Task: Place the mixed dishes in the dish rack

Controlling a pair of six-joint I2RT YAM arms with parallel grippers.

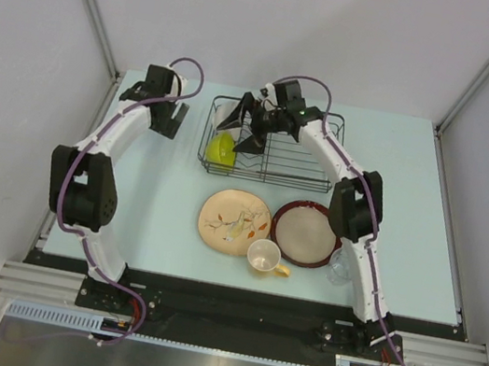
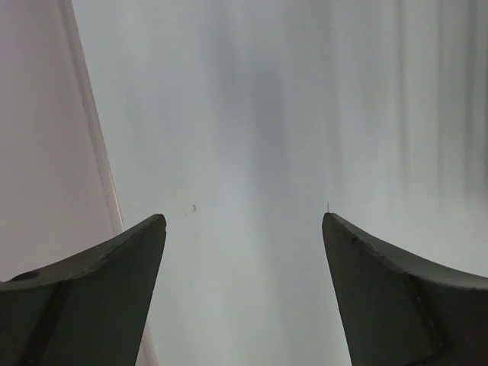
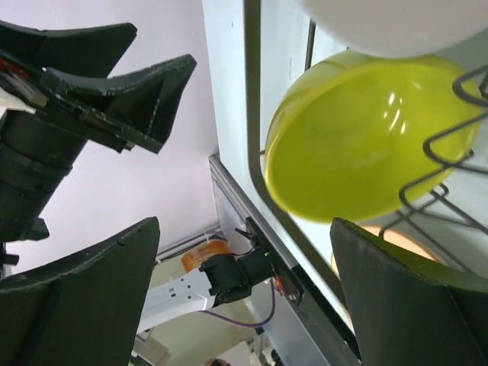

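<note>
Pale table carries the rack, where the green bowl stands on edge just beside the white bowl. Our right end effector hangs close by them, fingers apart and empty, and the left end effector is apart too. We judge that lifting away carelessly could clip the green bowl and tip it.

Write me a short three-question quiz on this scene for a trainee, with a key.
1. True or false: the lime-green bowl lies inside the dish rack.
2. Which arm reaches over the rack? A the left; B the right; C both.
3. How many dishes stand on the table outside the rack?
Key: 1 true. 2 B, the right fingers hang over it. 3 four: leaf-patterned plate, red-rimmed plate, cup, glass.
</note>
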